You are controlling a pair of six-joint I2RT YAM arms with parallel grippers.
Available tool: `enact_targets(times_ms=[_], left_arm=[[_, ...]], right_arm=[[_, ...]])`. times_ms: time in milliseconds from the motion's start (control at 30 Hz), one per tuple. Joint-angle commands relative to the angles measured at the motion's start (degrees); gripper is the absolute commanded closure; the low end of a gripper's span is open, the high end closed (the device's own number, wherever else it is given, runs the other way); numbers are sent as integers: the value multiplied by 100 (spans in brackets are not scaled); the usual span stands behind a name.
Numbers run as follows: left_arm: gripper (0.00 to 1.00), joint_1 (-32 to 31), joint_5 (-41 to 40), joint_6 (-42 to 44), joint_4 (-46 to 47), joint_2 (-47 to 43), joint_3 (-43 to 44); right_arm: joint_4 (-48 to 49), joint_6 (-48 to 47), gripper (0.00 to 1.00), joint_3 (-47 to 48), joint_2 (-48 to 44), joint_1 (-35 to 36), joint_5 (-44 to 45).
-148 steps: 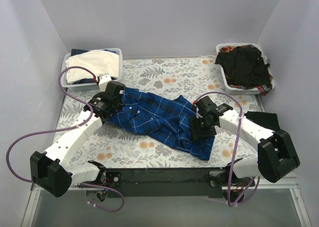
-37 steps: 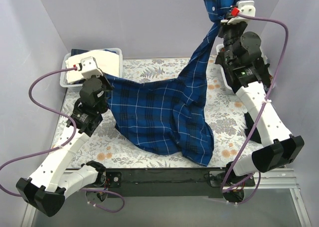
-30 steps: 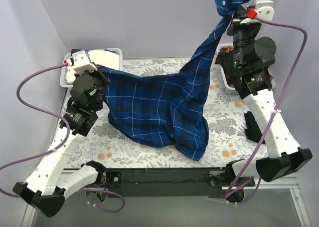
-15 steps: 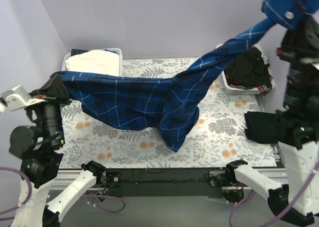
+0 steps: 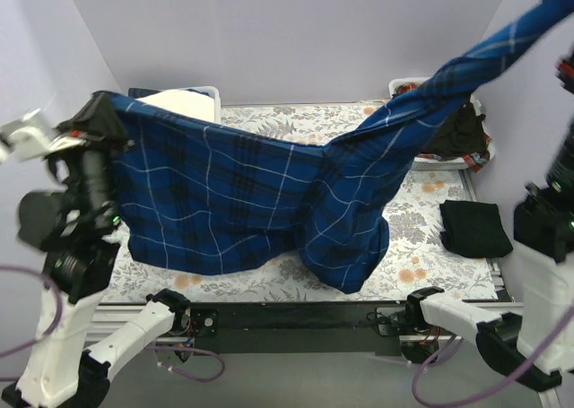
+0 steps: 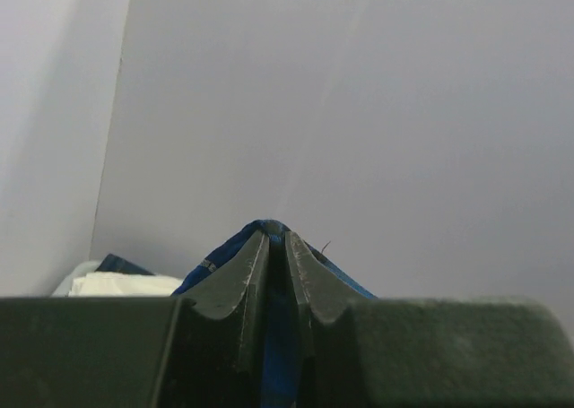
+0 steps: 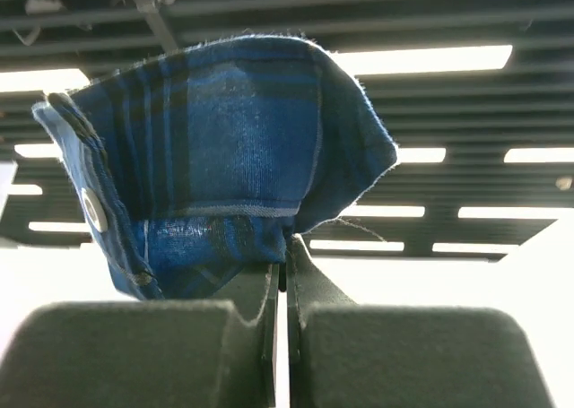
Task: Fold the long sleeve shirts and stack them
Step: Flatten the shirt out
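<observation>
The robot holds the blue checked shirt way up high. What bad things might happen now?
The left hand and right hand each pinch only a small edge of the royal-blue plaid cloth shirt, so it may slip out and drop.
Its stretched sleeve passes over the white plastic lattice basket of dark clothes and might snag there.
The lower part hangs bunched, so it may land crumpled.

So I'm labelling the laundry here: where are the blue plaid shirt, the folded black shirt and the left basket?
blue plaid shirt (image 5: 215, 193): top external view, middle of its spread body.
folded black shirt (image 5: 475, 227): top external view, centre of the fold.
left basket (image 5: 202, 90): top external view, its far rim.
</observation>
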Motion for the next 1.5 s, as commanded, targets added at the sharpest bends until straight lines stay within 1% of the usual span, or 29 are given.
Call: enact_targets(times_ms=[0,33,100,133,200,233,267,333,367,433,500,533,600,633,667,700,733,767,800,867,900,1000,1100,1133,1233,1267,1367,1400,1467], left_arm=[[88,38,-83,-370,-202,1035,-630],[88,38,-31,-502,-211,1323,-850],[89,46,-56,-976,-211,1614,-1211],[90,64,-100,-1100,-176,1860,-1631],[90,90,-188,-1285,24,2133,-2002],[90,238,-249,-1373,70,2256,-2239],[90,362,-67,-1426,87,2545,-2302],[92,799,92,-1645,114,2845,-2242],[92,968,345,-1689,105,3090,-2189],[94,1336,479,-1804,184,3364,-2022],[94,1496,751,-1804,289,3775,-1724],[95,1558,778,-1769,325,3909,-1618],[94,1567,822,-1734,465,4294,-1328],[93,1593,875,-1760,466,4427,-1223],[84,1593,936,-1795,439,4533,-1109],[73,1602,1067,-1830,387,4621,-942],[67,1602,1121,-1848,360,4761,-871],[48,1593,1165,-1848,334,4789,-818],[36,1602,1174,-1848,325,4798,-774],[23,1611,1139,-1848,299,4736,-773],[17,1628,1130,-1848,255,4701,-765],[13,1646,1086,-1830,115,4543,-808],[12,1690,1007,-1874,-306,4324,-870],[12,1707,998,-1909,-456,4271,-957],[12,1769,998,-2137,-1010,3972,-1273],[12,1787,1042,-2199,-1246,3893,-1527],[13,1909,1086,-2507,-1633,3682,-1967],[14,1988,1252,-2577,-1731,3664,-2021],[18,2033,1393,-2726,-2081,3699,-2109]], right_arm=[[-404,62,99,84,1255,-21,479],[-561,80,99,-3,1631,-21,610],[-641,141,99,-188,1985,-30,751],[-659,185,99,-485,2291,-30,865],[-659,351,99,-750,2609,-91,866],[-668,413,99,-829,2958,-126,823],[-668,457,99,-917,3153,-153,822],[-694,615,99,-848,3758,-241,753],[-729,677,99,-648,3953,-267,717],[-860,818,99,-340,4523,-328,560],[-940,844,99,187,4894,-337,524],[-1062,862,99,381,5252,-346,524],[-1168,871,99,880,5571,-337,532],[-1256,871,99,997,5833,-346,524],[-1248,871,98,1033,5914,-346,515],[-1239,1027,77,1024,5941,-346,541],[-1326,1072,64,1024,6011,-346,602],[-1379,1116,47,1024,6029,-346,611],[-1441,1160,17,972,6021,-346,550],[-1669,1187,1,936,5986,-346,524],[-1774,1161,1,936,5933,-346,532],[-2205,1222,1,718,5671,-355,777],[-2600,1406,1,16,5153,-355,901],[-2958,1494,1,-248,4994,-346,919],[-3679,1819,1,-1425,4291,-346,980],[-3831,1907,1,-2115,4106,-346,946],[-4402,2276,1,-3077,3421,-346,726],[-4534,2451,2,-3602,3123,-346,665],[-4886,2628,3,-4150,2823,-346,603]])
